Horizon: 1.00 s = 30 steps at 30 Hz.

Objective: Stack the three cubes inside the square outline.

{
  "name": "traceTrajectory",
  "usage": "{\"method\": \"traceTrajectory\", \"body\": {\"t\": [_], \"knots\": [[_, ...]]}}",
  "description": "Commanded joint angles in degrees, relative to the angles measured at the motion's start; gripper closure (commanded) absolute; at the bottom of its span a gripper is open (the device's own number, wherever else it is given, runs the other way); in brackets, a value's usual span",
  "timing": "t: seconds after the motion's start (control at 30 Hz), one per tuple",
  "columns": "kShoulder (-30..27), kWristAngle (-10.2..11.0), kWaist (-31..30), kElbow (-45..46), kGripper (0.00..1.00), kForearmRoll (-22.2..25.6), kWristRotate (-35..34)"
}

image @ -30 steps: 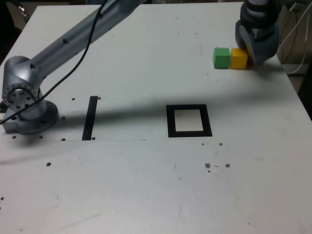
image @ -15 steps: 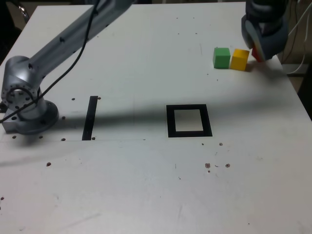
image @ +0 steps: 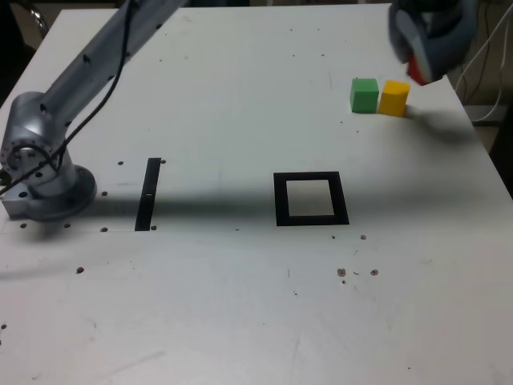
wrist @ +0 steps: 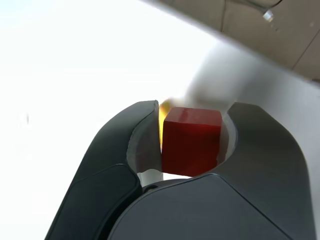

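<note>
Judging progress: nothing has been stacked yet; the first of three cubes is judged to be in carry, with all placements left to do.
Table (image: 240,305): a white surface by which the whole scene is borne; no cube is set on any other.
Square outline (image: 311,198): seen with its white centre bare, well apart from the fingers and nearer the camera in the exterior view.
Gripper (image: 420,62): seen raised off the table at the far edge, toward the exterior view's right; its jaws are closed on the red cube.
Fingers (wrist: 141,131): two dark curved pads are pressed against opposite faces of the block, one to each side of it.
Red cube (wrist: 191,141): held between the fingers, with its front face and top edge left in sight in the wrist view; in the exterior view only a red sliver is shown below the gripper body.
Yellow cube (image: 393,97): left on the table just below and beside the fingers, touching or almost touching the green one.
Green cube (image: 365,95): left on the table beyond the yellow one from the fingers, toward the exterior view's left.
Remaining work: the red cube is to be set inside the outline, then the other two are to be fetched and stacked on it.
</note>
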Motion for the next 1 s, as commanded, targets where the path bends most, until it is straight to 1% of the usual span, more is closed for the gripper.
{"method": "traceTrajectory", "body": {"t": [0.0,0.07,0.1,0.17,0.3,0.5,0.7,0.97], "knots": [[-2.9,0.58,-1.15,3.75,0.67,-0.13,-3.59],[-5.16,0.96,-2.1,7.96,0.67,-0.12,-8.5],[-5.8,0.98,-2.35,9.18,0.67,-0.1,-10.04],[-8.06,0.94,-3.17,13.52,0.67,0.07,-15.91],[-11.78,0.78,-4.87,20.78,0.67,0.27,-25.24],[-16.72,0.21,-7.99,28.28,0.67,1.24,-35.43],[-19.59,-1.48,-11.33,32.88,0.67,2.94,-45.8],[-22.31,-4.81,-14.04,39.5,0.67,2.82,-61.18]]}}
